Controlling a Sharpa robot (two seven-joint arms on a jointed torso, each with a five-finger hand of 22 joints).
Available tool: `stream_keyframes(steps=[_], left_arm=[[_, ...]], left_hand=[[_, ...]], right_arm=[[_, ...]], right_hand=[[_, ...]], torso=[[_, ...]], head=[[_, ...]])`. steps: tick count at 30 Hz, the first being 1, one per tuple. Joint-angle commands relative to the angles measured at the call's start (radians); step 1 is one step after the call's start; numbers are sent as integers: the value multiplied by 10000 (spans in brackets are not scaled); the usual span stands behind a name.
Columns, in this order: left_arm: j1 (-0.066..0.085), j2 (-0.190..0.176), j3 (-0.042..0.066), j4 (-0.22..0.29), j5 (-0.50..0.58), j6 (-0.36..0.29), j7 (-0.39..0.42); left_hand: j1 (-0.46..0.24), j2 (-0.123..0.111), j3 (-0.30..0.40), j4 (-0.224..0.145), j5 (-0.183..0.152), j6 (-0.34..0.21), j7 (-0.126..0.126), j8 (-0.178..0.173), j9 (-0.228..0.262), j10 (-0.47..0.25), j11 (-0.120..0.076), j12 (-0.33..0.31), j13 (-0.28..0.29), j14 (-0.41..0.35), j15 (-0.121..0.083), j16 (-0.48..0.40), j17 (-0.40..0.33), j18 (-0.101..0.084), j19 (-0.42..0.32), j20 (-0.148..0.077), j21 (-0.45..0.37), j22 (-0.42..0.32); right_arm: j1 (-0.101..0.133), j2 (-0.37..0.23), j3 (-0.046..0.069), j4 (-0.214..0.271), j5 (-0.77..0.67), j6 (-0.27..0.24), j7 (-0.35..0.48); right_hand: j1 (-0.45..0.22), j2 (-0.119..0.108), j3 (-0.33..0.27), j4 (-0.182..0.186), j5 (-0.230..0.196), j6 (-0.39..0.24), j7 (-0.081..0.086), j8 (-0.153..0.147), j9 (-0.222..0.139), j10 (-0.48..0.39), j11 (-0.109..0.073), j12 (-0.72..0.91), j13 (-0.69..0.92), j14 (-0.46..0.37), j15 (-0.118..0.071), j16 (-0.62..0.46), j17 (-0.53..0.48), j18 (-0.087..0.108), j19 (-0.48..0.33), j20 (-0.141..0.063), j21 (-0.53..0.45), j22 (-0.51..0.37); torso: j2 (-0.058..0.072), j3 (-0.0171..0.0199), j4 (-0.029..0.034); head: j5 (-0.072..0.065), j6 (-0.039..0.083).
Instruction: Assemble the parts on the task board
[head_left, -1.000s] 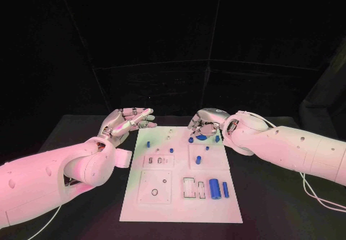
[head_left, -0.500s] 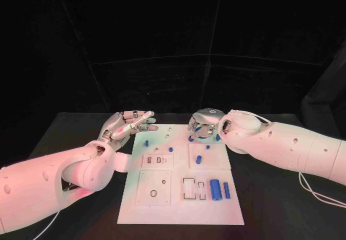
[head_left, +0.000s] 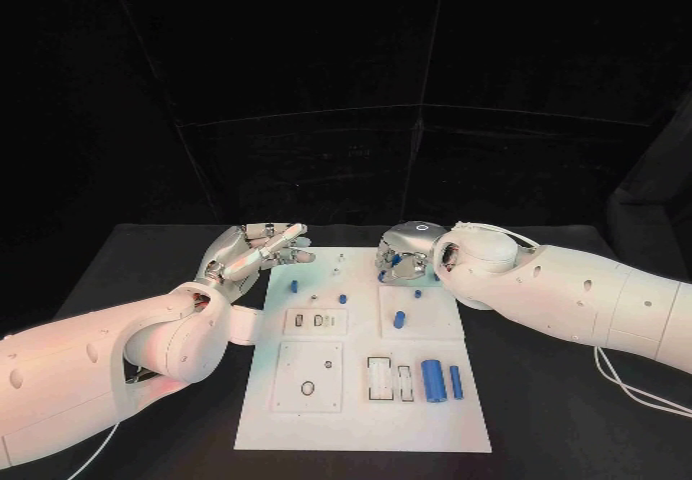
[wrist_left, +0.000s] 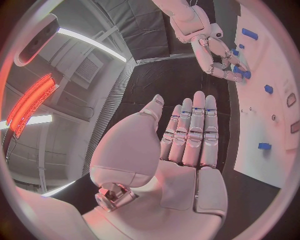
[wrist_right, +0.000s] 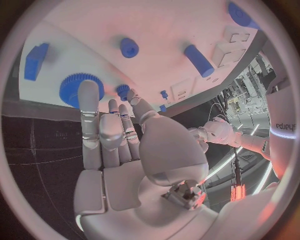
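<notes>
So I am looking down at the task board (head_left: 361, 400), a long white plate lying in the middle of the black worktop (head_left: 548, 420), with its long side running away from me. Small blue parts are sitting on it. A fat blue cylinder (head_left: 431, 378) and a thin blue bar (head_left: 454, 381) are lying side by side near the right edge, both pointing along the board's long side. A short blue peg (head_left: 398, 321) is standing upright higher up. A little blue round part (head_left: 343, 298) and another blue bit (head_left: 294, 286) are sitting toward the far left part.

My left hand (head_left: 257, 250) is hanging just off the board's far left corner with its fingers stretched out straight, holding nothing. My right hand (head_left: 402, 252) is over the far end of the board. Its fingers are reaching next to a blue gear (wrist_right: 76, 90), and I cannot tell if they are holding it.

I am seeing bare black worktop on both long sides of the board.
</notes>
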Motion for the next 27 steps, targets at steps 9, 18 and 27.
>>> stream_keyframes(steps=[9, 18, 27], left_arm=[[19, 55, 7, -82, 24, 96, 27], [19, 57, 7, -118, 25, 126, -1], [19, 40, 7, -129, 25, 167, -40]], left_hand=[[-18, 0, -4, -56, 11, 21, 60, -56, -13, 40, 69, -38, -9, -18, -13, -37, 22, 65, 7, 69, -58, -18], [-23, 8, 1, -55, 11, 21, 60, -58, -14, 41, 69, -39, -10, -16, -14, -38, 26, 66, 10, 69, -59, -20], [-30, 30, 18, -58, 12, 22, 60, -62, -15, 41, 69, -44, -12, -15, -14, -41, 36, 66, 17, 70, -64, -25]], right_arm=[[27, 151, 7, -116, -75, 447, 173], [27, 228, 7, -214, -72, 492, 183], [26, 162, 7, -87, -143, -603, 136]], right_hand=[[91, 202, 494, -38, -190, 355, 4, 39, 35, 369, -18, 73, 1, 164, -1, 231, 179, -101, -69, 6, 540, 554], [97, 183, 1238, -14, -243, 664, -26, 25, 27, 641, -54, 33, -2, 156, -29, 495, 377, -188, -42, -2, 1240, 1326], [110, 50, 2147, -5, -243, 814, -35, -6, 23, 766, -65, 23, 6, 138, -29, 652, 446, -269, -21, 3, 1836, 2010]], torso=[[66, 14, 14], [99, 24, 7], [118, 29, 12]], head=[[57, -51], [44, -68], [54, -26]])
